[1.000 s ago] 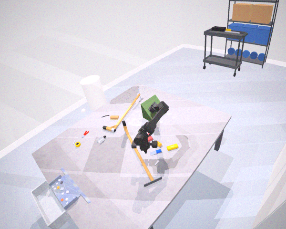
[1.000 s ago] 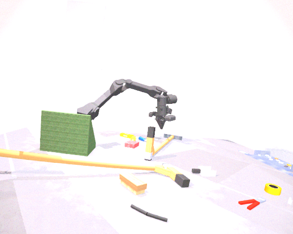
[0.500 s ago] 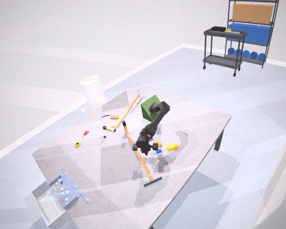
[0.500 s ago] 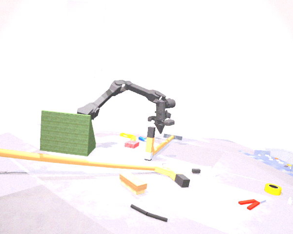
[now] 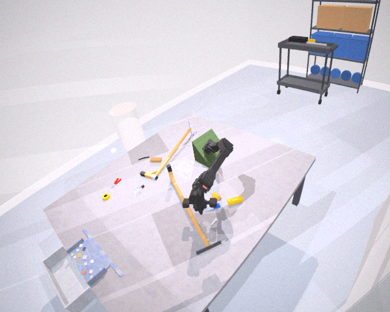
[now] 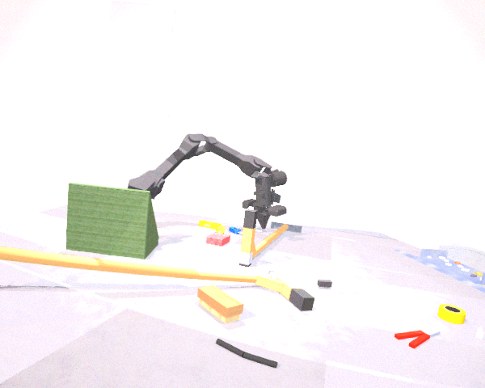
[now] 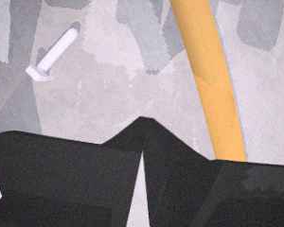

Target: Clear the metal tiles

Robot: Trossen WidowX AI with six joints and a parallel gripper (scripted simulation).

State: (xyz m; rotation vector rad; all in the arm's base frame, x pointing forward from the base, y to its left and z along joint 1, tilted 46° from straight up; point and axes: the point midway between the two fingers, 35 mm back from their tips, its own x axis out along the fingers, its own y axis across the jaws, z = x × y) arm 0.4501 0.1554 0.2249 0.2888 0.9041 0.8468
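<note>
The long scraper [image 5: 195,223] [image 6: 271,239] [image 7: 218,90], yellow-shafted and dark-bladed, is laid on the pale surface [image 5: 134,214] [image 6: 360,351] [image 7: 114,95], blade toward five o'clock in the top view. Above, the black metal hand [image 5: 200,210] [image 6: 263,225] [image 7: 145,124] is closed, nothing gripped. It should be opened, then squared over the shaft. At eight o'clock, tiles on the blue steel plate [image 5: 100,251] [image 6: 428,262] are blurred.

Counting two long orange-handled tools [image 5: 194,220] [image 6: 129,267] [image 7: 215,90] mid-frame, and at upper right two tan boxes [image 5: 331,16], three blue bins [image 5: 342,46], five blue discs [image 5: 335,73].
</note>
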